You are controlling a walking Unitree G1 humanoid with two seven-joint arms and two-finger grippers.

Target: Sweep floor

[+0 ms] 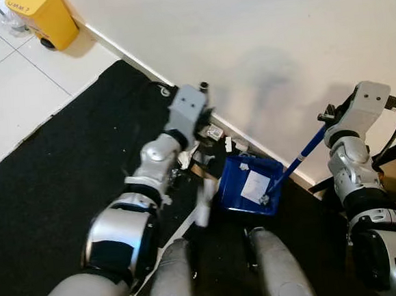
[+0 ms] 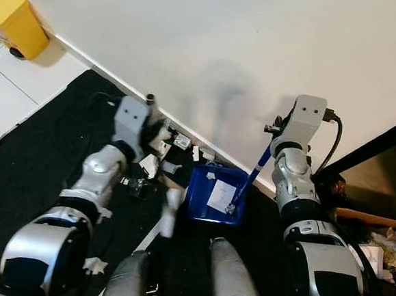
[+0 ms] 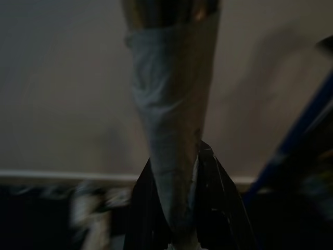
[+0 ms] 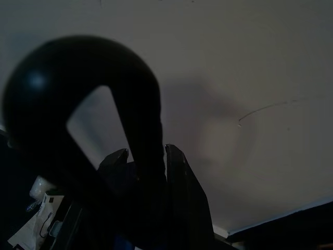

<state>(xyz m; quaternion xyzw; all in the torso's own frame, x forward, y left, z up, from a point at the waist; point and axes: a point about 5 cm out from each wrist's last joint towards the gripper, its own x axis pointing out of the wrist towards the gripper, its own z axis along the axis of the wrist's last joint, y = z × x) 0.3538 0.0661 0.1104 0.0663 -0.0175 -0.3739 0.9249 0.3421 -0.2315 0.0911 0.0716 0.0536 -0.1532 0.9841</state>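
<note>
While bent, right arm (image 1: 353, 160) over dustpan (image 1: 247, 185)

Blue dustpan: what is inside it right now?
Inside the blue dustpan lies one white paper scrap and a smaller white bit near its rim. Its near edge is just beyond the robot's legs.

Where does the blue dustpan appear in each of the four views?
Left eye view: blue dustpan right of centre, by the wall base.
Right eye view: near the centre, holding a white paper.
Left wrist view: its blue handle crosses one edge.
Right wrist view: cannot be made out clearly.
Shared landmark: the white baseboard.
</note>
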